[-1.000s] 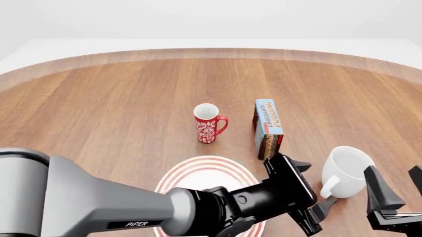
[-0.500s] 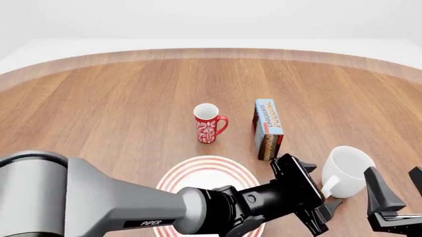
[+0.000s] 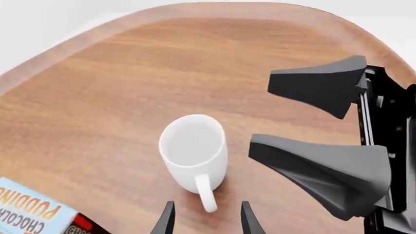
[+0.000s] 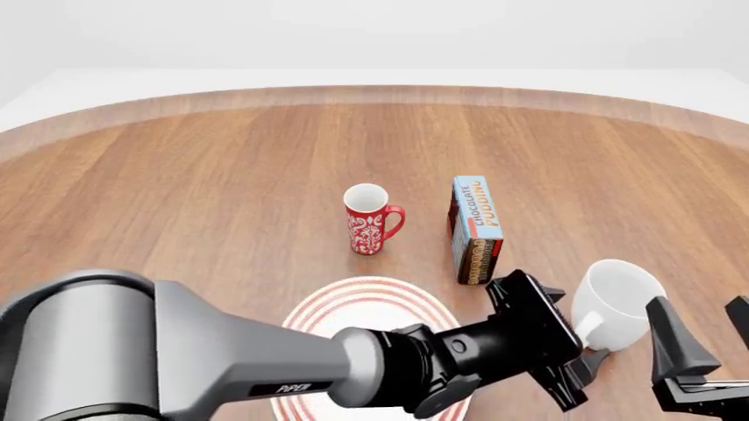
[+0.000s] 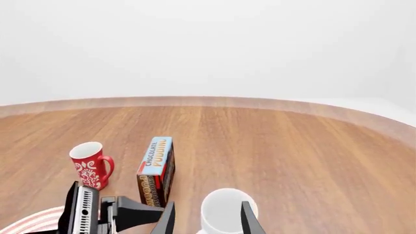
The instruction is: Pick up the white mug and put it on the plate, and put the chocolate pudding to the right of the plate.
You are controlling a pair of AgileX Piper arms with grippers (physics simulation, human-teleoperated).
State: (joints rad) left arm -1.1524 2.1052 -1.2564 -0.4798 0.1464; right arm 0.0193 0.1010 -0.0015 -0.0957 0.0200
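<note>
The white mug (image 4: 618, 303) stands upright at the near right of the table, its handle toward me. My left gripper (image 4: 581, 349) reaches across the plate (image 4: 363, 303) and is open, one fingertip on either side of the handle; the left wrist view shows the mug (image 3: 194, 148) just ahead of the gripper (image 3: 206, 222). My right gripper (image 4: 708, 329) stands open just right of the mug, holding nothing. The chocolate pudding (image 4: 478, 228) stands on edge beyond the plate's right side, also in the right wrist view (image 5: 156, 168).
A red mug (image 4: 370, 219) with a white pattern stands beyond the plate, left of the pudding box. My left arm covers much of the plate. The right gripper's dark fingers (image 3: 318, 165) sit close beside the white mug.
My left gripper has moved right and slightly forward, bringing its fingertips up to the white mug's handle. The right arm and all objects have stayed put.
</note>
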